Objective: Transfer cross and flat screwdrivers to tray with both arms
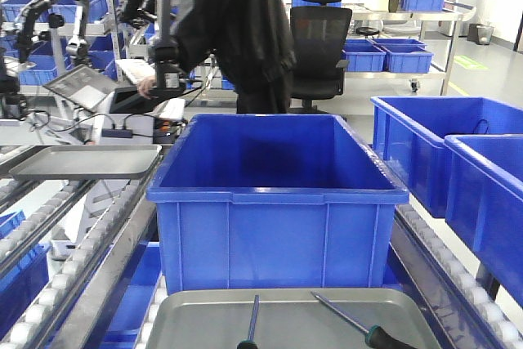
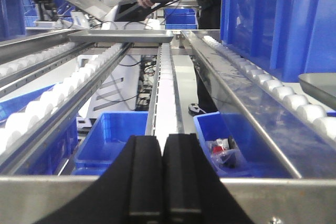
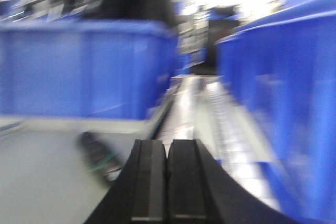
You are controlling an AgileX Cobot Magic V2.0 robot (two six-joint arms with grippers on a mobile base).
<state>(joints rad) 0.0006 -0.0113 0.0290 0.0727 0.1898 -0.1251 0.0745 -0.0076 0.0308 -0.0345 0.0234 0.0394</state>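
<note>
Centrally, large blue bin [image 1: 276, 202] on the roller conveyor, nothing visible inside. Just in front, grey tray [image 1: 204, 320] at near edge, holding both screwdrivers: dark-handled one [image 1: 251, 327] left of centre, green-and-black one [image 1: 364, 324] toward right edge, shafts apart. Left gripper [image 2: 164, 182] closed, empty. Right gripper [image 3: 168, 182] closed, empty, beside blurred handle.

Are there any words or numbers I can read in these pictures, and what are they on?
No text can be read in any view.
The green floor marking far back on the right: too small to read.
The packets in the small blue bin under the rollers: too blurred to read.
The blue bin, the tray and both screwdrivers, the dark-handled one and the green-and-black one: no labels visible.
</note>
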